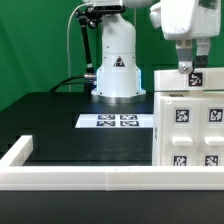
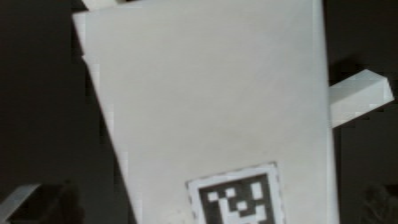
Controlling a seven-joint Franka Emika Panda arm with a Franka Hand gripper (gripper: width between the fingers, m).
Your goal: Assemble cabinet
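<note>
Above the top edge of the cabinet (image 1: 190, 130), at the exterior view's right, the claw (image 1: 188, 62) points down. Spread or pinching: spread, its fingers stand apart. Cabinet sits on the black desk (image 1: 60, 120), just beside the marker board (image 1: 117, 121). Prob. stiff, smooth, bulky but light. Top looks narrow enough to span, so take it across its width; may slip. Tagged drawer face looks toward the exterior camera. Body's cropped, so long axis unclear.
</note>
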